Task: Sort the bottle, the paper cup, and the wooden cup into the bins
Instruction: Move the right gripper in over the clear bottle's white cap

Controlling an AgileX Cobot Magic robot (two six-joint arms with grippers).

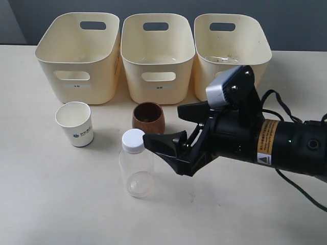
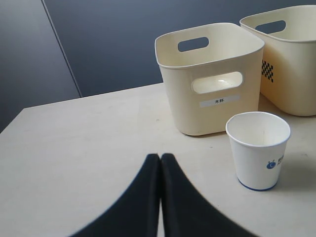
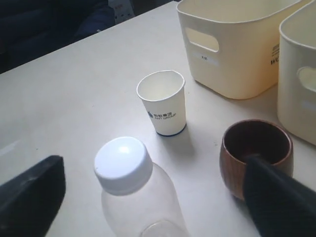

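A clear bottle (image 1: 136,168) with a white cap stands upright at the table's middle front. Behind it is the wooden cup (image 1: 147,118), and the white paper cup (image 1: 74,124) stands to the left. Three cream bins (image 1: 76,89) (image 1: 158,92) (image 1: 225,65) line the back. My right gripper (image 1: 162,125) is open, coming in from the right, its fingers close to the bottle's cap and the wooden cup. In the right wrist view the bottle (image 3: 126,170) lies ahead between the spread fingers, wooden cup (image 3: 256,148) by one finger. My left gripper (image 2: 160,157) is shut, empty, well away from the paper cup (image 2: 258,148).
The right arm's black body and cables (image 1: 286,143) lie across the right side of the table, in front of the right bin. The left bin (image 2: 212,79) carries a small label on its front. Bare tabletop (image 1: 56,199) stretches along the front left.
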